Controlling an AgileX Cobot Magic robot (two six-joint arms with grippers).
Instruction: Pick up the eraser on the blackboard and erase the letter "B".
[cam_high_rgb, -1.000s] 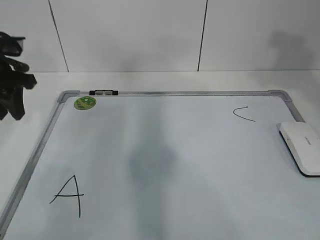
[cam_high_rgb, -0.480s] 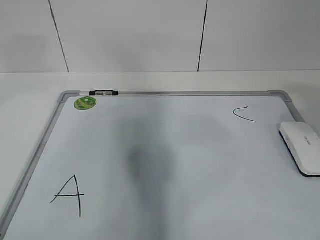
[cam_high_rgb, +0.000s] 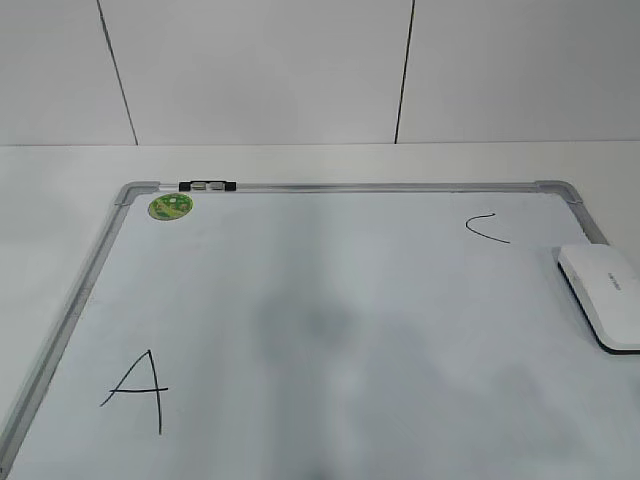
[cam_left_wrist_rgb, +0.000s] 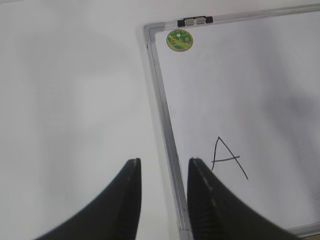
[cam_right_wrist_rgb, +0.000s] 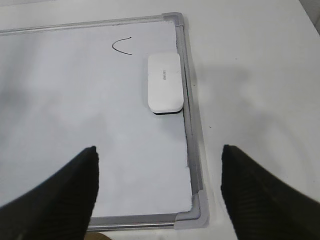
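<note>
White table, board (cam_high_rgb: 330, 300) lying flat; my right gripper (cam_right_wrist_rgb: 159, 187) is hanging open, drawn back from the eraser (cam_right_wrist_rgb: 164, 82) at twelve o'clock.

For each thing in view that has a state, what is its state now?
Eraser: flat on the board by its right frame, not held.
Board: lying flat; A and C written, no B visible.
Left gripper: narrowly open, empty.
Right gripper: wide open, empty.

Left pincer (cam_left_wrist_rgb: 162, 172) narrowly parted, right pincer (cam_right_wrist_rgb: 160, 162) spread wide, both empty and raised.
</note>
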